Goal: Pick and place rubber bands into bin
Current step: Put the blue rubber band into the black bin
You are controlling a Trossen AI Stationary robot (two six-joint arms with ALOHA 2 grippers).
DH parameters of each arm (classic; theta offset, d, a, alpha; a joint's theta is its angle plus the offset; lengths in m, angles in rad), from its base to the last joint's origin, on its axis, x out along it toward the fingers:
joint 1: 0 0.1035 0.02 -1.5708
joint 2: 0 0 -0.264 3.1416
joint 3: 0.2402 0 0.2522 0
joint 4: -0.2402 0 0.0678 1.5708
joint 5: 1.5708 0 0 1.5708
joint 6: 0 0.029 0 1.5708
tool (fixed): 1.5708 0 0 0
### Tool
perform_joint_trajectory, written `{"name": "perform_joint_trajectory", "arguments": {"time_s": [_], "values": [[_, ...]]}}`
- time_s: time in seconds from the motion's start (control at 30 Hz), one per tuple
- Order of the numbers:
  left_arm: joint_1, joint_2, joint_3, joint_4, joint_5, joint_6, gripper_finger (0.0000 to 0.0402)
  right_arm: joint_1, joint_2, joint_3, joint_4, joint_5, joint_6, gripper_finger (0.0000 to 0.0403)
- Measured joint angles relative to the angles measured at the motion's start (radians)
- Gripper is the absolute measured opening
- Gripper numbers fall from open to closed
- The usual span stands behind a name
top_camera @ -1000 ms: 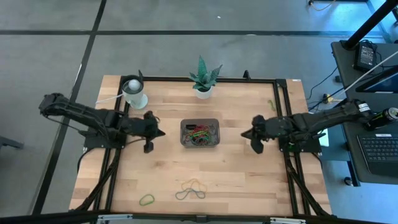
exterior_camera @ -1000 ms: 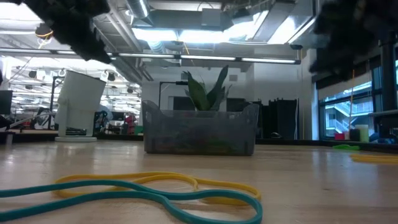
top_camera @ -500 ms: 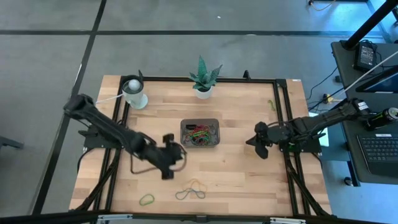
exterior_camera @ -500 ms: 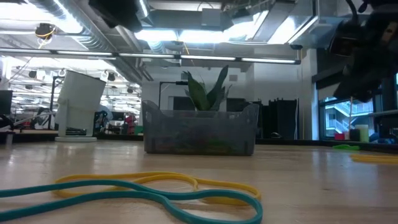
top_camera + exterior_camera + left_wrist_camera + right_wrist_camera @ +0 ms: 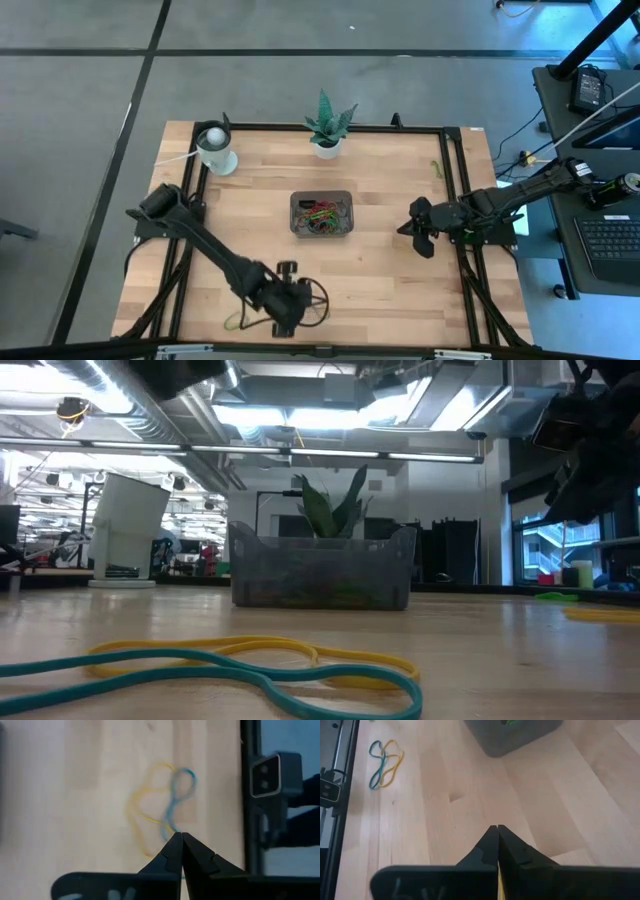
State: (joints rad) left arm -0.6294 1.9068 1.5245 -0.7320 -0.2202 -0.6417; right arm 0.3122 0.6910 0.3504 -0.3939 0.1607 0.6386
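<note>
The dark grey bin (image 5: 321, 213) sits mid-table with several coloured rubber bands in it; it also shows in the low view (image 5: 322, 568). A yellow rubber band (image 5: 142, 815) and a teal one (image 5: 177, 795) lie tangled flat on the table near its front edge (image 5: 250, 660). My left gripper (image 5: 298, 310) is shut and hovers over them (image 5: 179, 837), touching nothing. A green band (image 5: 236, 320) lies to its left. My right gripper (image 5: 420, 228) is shut and empty (image 5: 496, 830), right of the bin.
A white cup (image 5: 216, 148) stands at the far left and a potted plant (image 5: 326, 128) behind the bin. A thin green band (image 5: 436, 167) lies at the far right. Black frame rails run along the table's edges.
My left gripper has swung from beside the bin's left side toward the table's near edge and somewhat right, ending above the yellow and teal bands. My right gripper has moved down and a little toward the near edge. The bands have not moved.
</note>
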Motion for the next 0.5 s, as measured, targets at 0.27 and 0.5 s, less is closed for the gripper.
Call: {"name": "perform_joint_trajectory", "arguments": {"time_s": [0.27,0.5], "values": [[-0.042,0.088,0.002,0.012,0.102,-0.367,0.0033,0.000,0.000,0.000,-0.002,-0.031,-0.046,0.0000],[-0.055,0.144,0.002,0.011,0.098,-0.380,0.0110,0.000,0.000,0.000,-0.006,-0.031,-0.060,0.0000]]}}
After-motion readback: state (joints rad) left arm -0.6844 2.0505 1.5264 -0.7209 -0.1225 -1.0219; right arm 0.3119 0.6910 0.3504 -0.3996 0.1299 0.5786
